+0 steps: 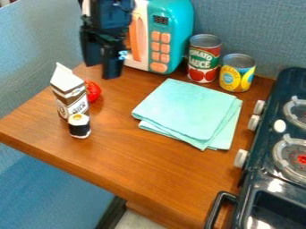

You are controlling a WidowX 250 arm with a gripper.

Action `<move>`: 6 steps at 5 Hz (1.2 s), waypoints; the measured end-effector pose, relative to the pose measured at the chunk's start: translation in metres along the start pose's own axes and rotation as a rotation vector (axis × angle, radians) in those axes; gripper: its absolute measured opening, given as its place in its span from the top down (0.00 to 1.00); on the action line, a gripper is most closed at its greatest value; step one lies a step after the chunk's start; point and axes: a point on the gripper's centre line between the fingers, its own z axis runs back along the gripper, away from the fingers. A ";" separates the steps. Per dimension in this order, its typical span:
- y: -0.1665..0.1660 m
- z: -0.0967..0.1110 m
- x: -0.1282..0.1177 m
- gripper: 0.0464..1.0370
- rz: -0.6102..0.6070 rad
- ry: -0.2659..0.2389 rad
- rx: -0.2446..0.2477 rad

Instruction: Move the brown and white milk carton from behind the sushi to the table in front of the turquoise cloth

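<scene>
The black gripper (pixel 103 58) hangs at the upper left, over the back of the wooden table and in front of the toy microwave (pixel 170 36). It holds nothing. Below and left of it, a brown and white milk carton (pixel 70 96) stands upright. A red tomato-like item (pixel 92 91) sits just behind the carton's right side, partly hidden. In front of the carton is a small black and white sushi piece (pixel 79 126). A folded teal cloth (pixel 188 109) lies flat at the table's middle right.
A tomato sauce can (pixel 204 59) and a shorter yellow can (pixel 237 73) stand at the back right, beside the microwave. The black toy stove (pixel 263 179) with knobs and a front handle borders the right side. The wooden table's (pixel 137 165) front edge slants down to the right.
</scene>
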 end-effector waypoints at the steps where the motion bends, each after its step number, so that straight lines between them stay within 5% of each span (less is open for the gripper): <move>1: 0.018 0.001 -0.011 0.04 -0.001 -0.023 0.019; 4: 0.029 0.007 -0.003 0.04 0.050 -0.087 0.074; 6: 0.040 0.001 0.000 0.04 0.080 -0.073 0.069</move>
